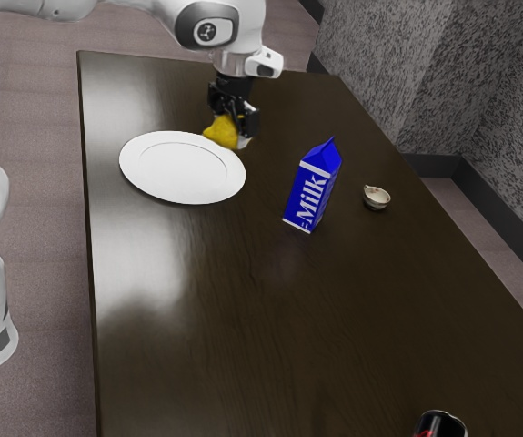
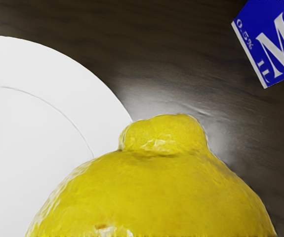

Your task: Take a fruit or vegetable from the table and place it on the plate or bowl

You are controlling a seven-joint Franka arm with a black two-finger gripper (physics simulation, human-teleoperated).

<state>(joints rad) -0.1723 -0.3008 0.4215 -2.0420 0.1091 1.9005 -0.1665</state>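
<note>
Now, lemon (image 1: pixel 220 135) in the end effector's (image 1: pixel 232 126) grip, just beside the plate (image 1: pixel 165 173).

A dark wooden bench (image 1: pixel 243 309) fills the middle, with a pale glare on its top toward 8 o'clock. Mauve-grey floor (image 1: pixel 34 109) surrounds it; speckled grey walls (image 1: pixel 407 55) stand at 2 o'clock.

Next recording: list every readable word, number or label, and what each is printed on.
"Milk": white letters on the blue cardboard milk carton.
"0.5%": small white print on the same carton, wrist view.
Black round object with red marks: too small to read.
</note>
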